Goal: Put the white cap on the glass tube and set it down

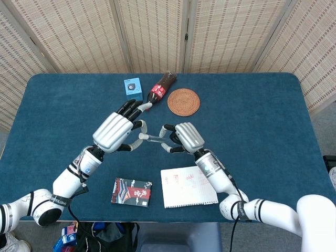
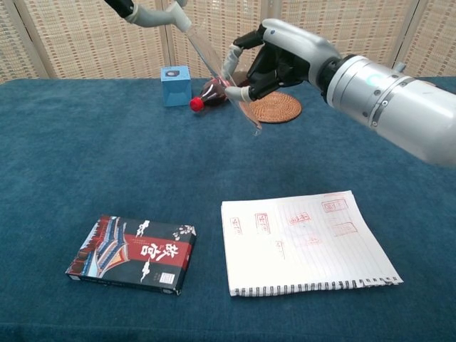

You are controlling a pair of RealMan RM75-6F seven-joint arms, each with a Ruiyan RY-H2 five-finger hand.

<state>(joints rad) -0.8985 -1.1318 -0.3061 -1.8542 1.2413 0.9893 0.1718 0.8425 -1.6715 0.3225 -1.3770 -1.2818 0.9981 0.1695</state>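
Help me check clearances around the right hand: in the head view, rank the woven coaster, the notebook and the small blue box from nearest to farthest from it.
From the right hand:
1. Woven coaster, just behind it toward the screens.
2. Notebook, in front, near the table's front edge; only slightly farther than the coaster.
3. Small blue box, far back-left.

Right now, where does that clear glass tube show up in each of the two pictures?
Head view: the glass tube lies just left of centre, between the left hand and right hand.
Chest view: the tube slants across the top centre, gripped by the right hand.
Shared landmark: the round woven coaster beyond it.
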